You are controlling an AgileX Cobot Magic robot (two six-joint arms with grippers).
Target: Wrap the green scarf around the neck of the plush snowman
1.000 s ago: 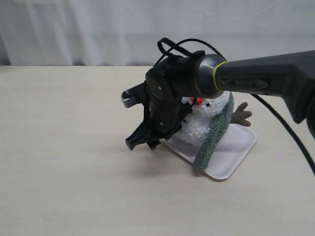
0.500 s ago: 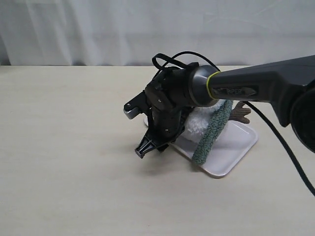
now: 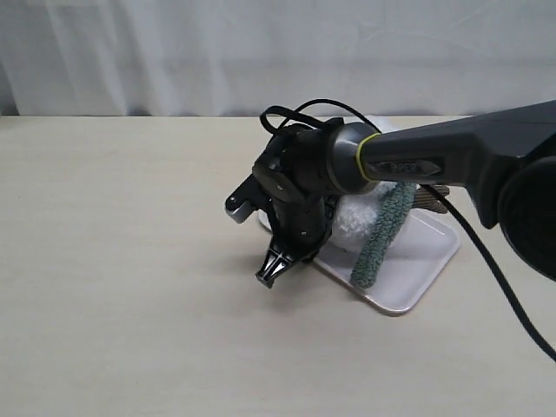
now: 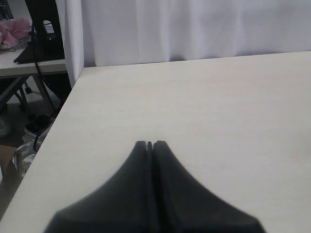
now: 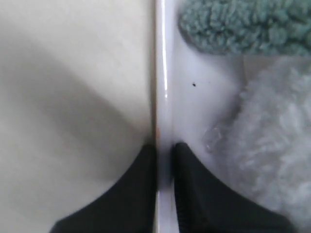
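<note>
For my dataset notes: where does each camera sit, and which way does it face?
Exterior: off the arms, facing table and curtain; shows right gripper, snowman, scarf, tray.
Left wrist: behind the shut left gripper, facing table, curtain.
Right wrist: behind its gripper, looking down at tray rim.
Shared: exterior and right wrist show tray, scarf.

Lab-like test setup: bare pale table (image 3: 104, 261), white curtain (image 3: 174, 52) backdrop, robot arm (image 3: 452, 148) above.

Exterior obliquely down across table (image 3: 130, 304); right wrist close over shared tray (image 3: 410, 262).
</note>
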